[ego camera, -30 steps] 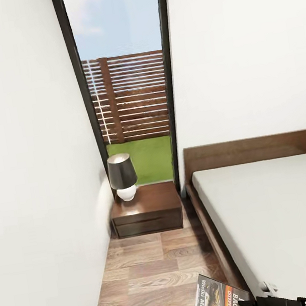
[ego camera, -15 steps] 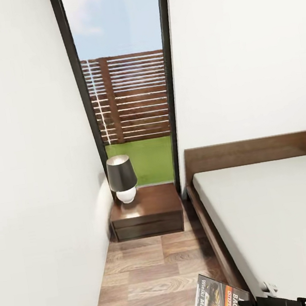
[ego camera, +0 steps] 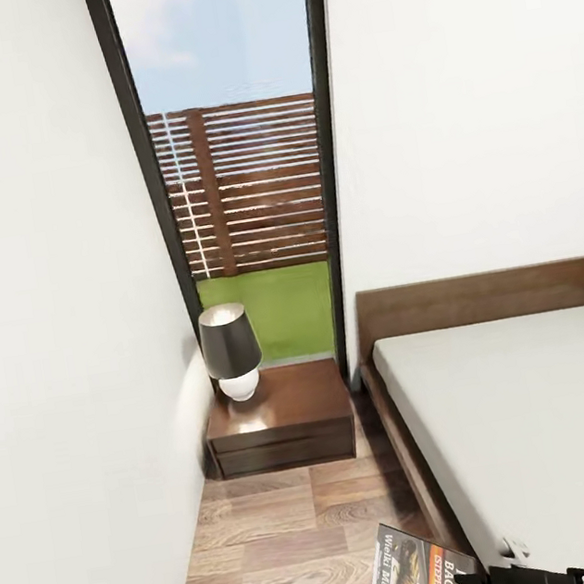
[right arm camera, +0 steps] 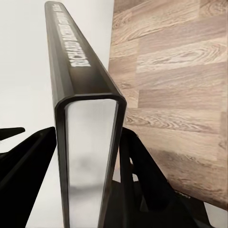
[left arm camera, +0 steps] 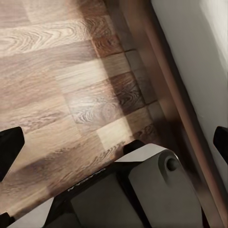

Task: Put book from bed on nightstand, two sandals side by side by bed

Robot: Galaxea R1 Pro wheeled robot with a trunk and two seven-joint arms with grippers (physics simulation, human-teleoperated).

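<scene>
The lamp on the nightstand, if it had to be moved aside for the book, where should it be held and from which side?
Probably by the white rounded base under the dark shade, fingers coming from the room side. The lamp sits in the nightstand's back corner by the wall and window, and the flared shade overhangs it, so a grasp from above looks poor.
</scene>
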